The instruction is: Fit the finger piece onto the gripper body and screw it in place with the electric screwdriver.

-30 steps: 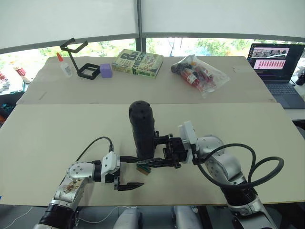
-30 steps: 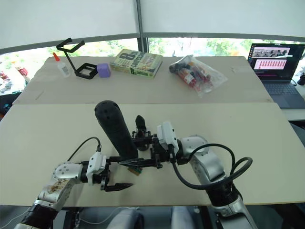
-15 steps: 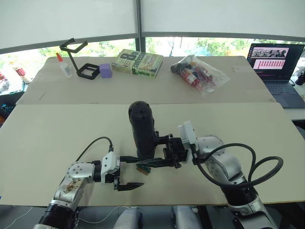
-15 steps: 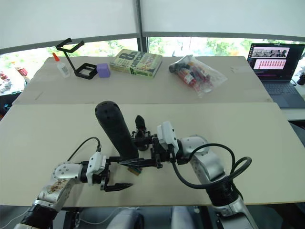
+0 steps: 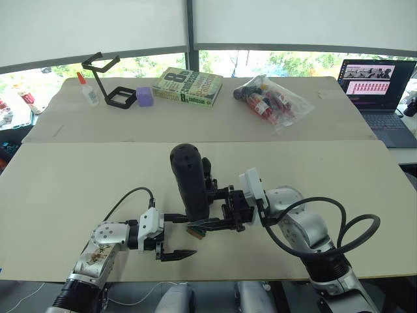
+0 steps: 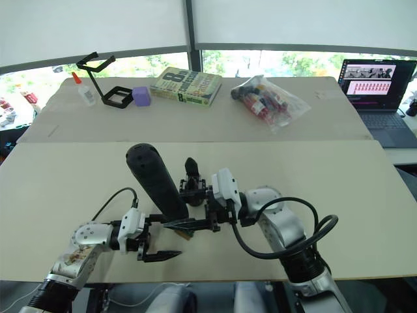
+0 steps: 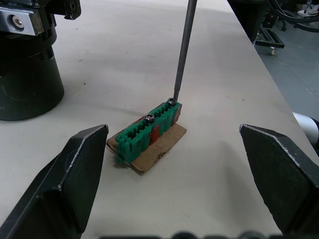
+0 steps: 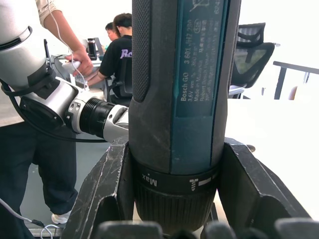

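Observation:
My right gripper point(image 5: 220, 220) is shut on the electric screwdriver point(image 5: 189, 180), a thick black cylinder held nearly upright and leaning a little left. Its thin metal bit point(image 7: 183, 50) points down, and the tip rests on a screw head in a small green terminal block point(image 7: 148, 133) on a card scrap. The gripper body point(image 6: 191, 175) stands just behind the screwdriver, its pointed black finger up; its round base point(image 7: 27, 82) shows in the left wrist view. My left gripper point(image 5: 180, 235) is open low over the table, fingers either side of the green block. The finger piece is that black finger on the gripper body.
At the table's far side are a black wire stand point(image 5: 108, 82), a glue bottle point(image 5: 88, 92), a purple block point(image 5: 144, 96), a book point(image 5: 188, 86) and a clear bag of small items point(image 5: 272, 99). A laptop point(image 5: 381, 91) sits far right. People point(image 8: 118, 47) sit beyond.
The screwdriver's top has tipped left and slightly toward me, with my right gripper sinking a little; the gripper body's finger now shows behind it. The left gripper has not moved.

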